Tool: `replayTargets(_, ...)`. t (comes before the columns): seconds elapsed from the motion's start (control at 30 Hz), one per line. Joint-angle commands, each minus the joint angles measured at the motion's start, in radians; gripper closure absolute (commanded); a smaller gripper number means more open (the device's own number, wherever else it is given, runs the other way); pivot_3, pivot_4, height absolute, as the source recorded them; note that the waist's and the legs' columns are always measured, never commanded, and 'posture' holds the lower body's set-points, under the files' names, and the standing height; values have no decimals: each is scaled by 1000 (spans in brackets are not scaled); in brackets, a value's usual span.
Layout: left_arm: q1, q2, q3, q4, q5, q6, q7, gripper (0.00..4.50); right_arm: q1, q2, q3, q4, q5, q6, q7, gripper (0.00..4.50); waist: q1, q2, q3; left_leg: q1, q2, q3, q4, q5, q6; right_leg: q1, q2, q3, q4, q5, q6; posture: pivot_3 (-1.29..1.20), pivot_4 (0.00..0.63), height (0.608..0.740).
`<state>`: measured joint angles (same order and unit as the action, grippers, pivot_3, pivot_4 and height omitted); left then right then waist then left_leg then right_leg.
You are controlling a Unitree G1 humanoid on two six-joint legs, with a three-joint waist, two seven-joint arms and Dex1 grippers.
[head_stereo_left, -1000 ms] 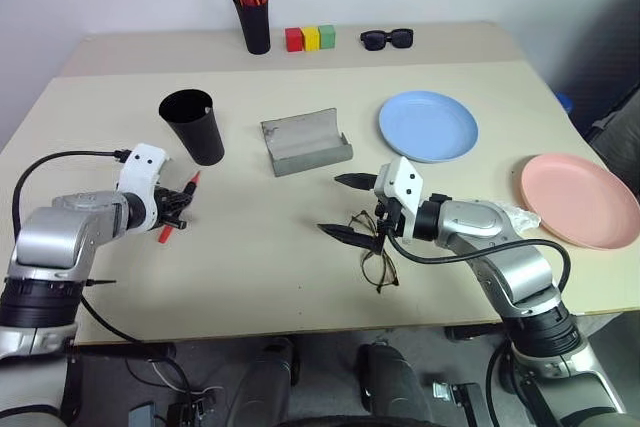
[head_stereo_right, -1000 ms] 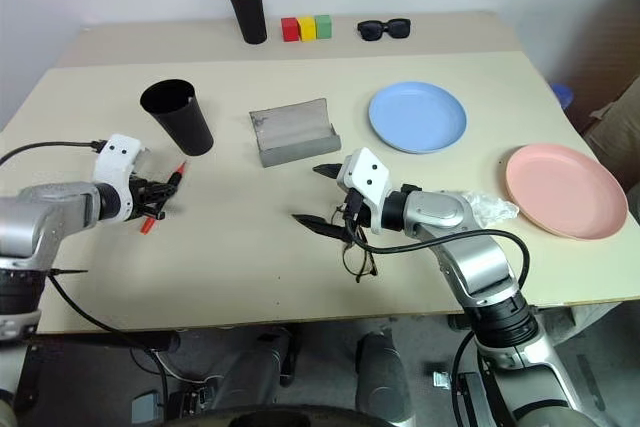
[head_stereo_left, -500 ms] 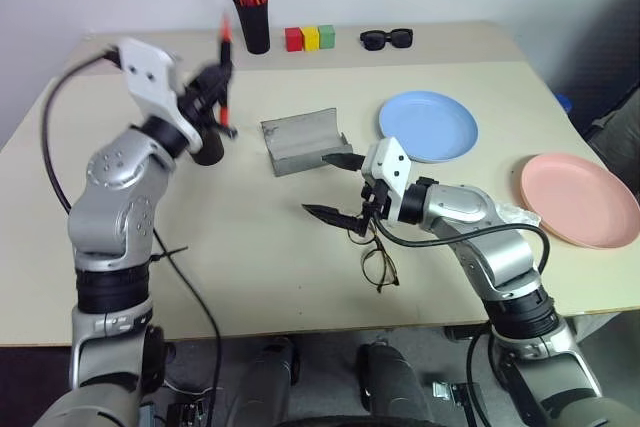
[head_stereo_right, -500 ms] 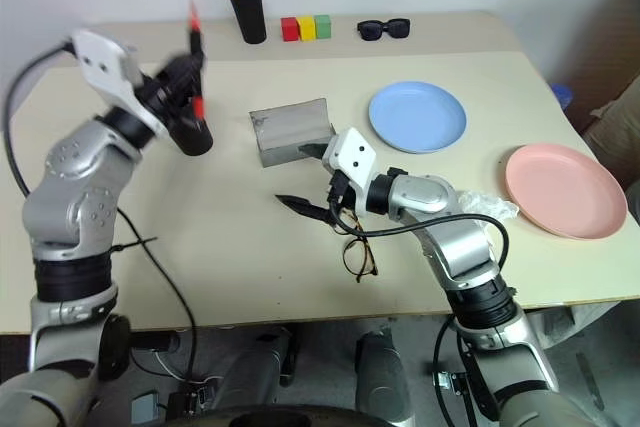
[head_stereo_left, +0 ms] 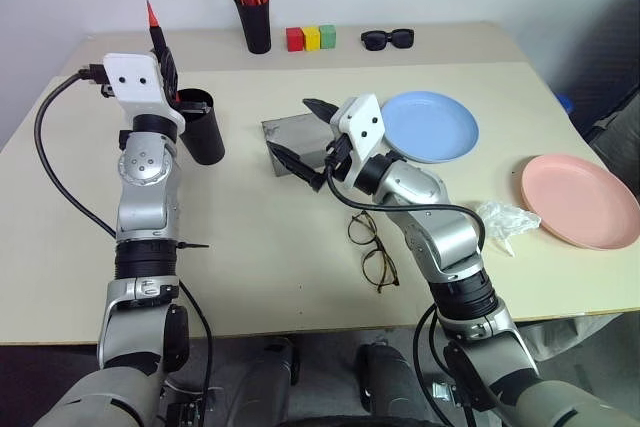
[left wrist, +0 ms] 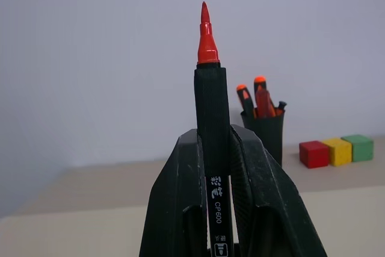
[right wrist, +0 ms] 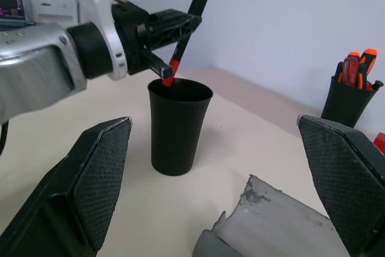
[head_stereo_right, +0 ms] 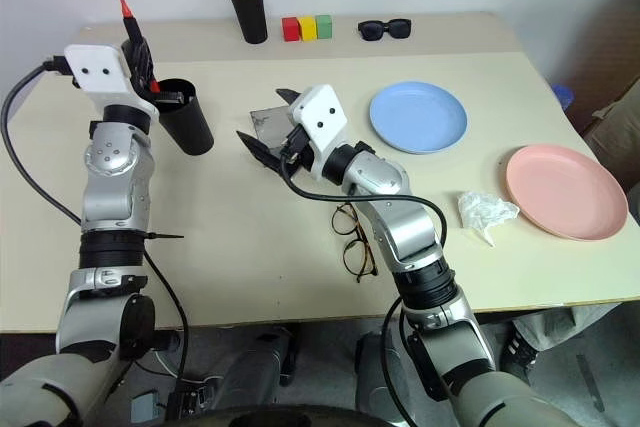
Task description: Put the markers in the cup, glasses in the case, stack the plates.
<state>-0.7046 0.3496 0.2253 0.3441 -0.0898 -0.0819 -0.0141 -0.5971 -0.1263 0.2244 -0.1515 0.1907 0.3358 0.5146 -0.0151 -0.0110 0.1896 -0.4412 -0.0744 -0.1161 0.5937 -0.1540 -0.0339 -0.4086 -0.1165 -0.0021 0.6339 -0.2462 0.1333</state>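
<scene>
The left hand [head_stereo_left: 166, 59], clenched mid-barrel on the light, stiff, slippery red-tipped marker [left wrist: 212, 112], holds it upright over the black cup [head_stereo_left: 197, 127] at the bench's [head_stereo_left: 250, 247] ten o'clock, while the right hand [head_stereo_left: 300, 135] gapes released.

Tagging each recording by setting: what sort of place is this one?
Probably an indoor lab or office test bench: a plain beige table against a bare wall, set with staged props such as coloured blocks, a pen holder and plastic plates.
</scene>
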Motion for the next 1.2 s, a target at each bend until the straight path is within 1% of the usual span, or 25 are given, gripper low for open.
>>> replayTargets(0.03,-25,0,21,20,-3,-54,10,4415,4,10,3,-40,6,-7,-1,0,-1,0,0,0,0,0,0,0,0,0,0,0,0,0,0,0,150,740)
replayTargets(0.27,-21,-19,23,51,-14,-71,27,4415,6,5,-2,-42,10,-3,5,0,-1,0,0,0,0,0,0,0,0,0,0,0,0,0,0,0,150,740)
replayTargets(0.33,-19,-22,23,51,-14,-75,30,3479,7,4,-4,-42,11,-2,5,0,-1,0,0,0,0,0,0,0,0,0,0,0,0,0,0,0,150,740)
replayTargets(0.37,-17,-23,23,51,-15,-76,30,3103,7,3,-4,-42,11,-2,5,0,-2,0,0,0,0,0,0,0,0,0,0,0,0,0,0,0,150,740)
replayTargets(0.57,-9,-28,20,42,-11,-78,44,142,10,1,-1,-45,14,5,13,0,-1,0,0,0,0,0,0,0,0,0,0,0,0,0,0,0,150,740)
replayTargets(0.6,-7,-29,19,38,-10,-77,47,26,10,1,0,-45,14,6,15,0,-1,0,0,0,0,0,0,0,0,0,0,0,0,0,0,0,150,740)
replayTargets(0.7,-13,-33,15,9,-18,-69,44,26,12,-2,-3,-49,15,8,18,0,-1,0,0,0,0,0,0,0,0,0,0,0,0,0,0,0,150,740)
replayTargets(0.77,-32,-40,-2,-38,-57,-41,-15,26,19,-21,-17,-58,19,15,26,0,-1,0,0,0,0,0,0,0,0,0,0,0,0,0,0,0,150,740)
replayTargets(0.83,-41,-40,-38,-95,-105,17,-112,26,32,-53,-36,-70,25,24,42,0,3,0,0,0,0,0,0,0,0,0,0,0,0,0,0,0,150,740)
replayTargets(0.93,-29,-16,-128,-199,-176,177,-305,26,64,-133,-65,-99,45,44,90,0,4,0,0,0,0,0,1,0,0,1,0,0,0,0,0,0,150,740)
replayTargets(1.0,-8,23,-203,-273,-216,328,-432,26,89,-199,-87,-124,66,68,132,0,2,0,0,0,0,0,1,0,0,1,0,0,0,0,0,0,150,740)
replayTargets(1.1,0,73,-282,-305,-222,515,-526,26,131,-295,-112,-162,92,98,195,0,-6,0,0,0,0,0,0,0,0,1,0,0,0,0,0,0,150,740)
replayTargets(1.2,-26,90,-320,-269,-227,620,-593,26,171,-381,-129,-194,105,117,247,0,-13,0,0,1,2,0,-1,0,0,1,2,0,0,0,0,0,150,740)
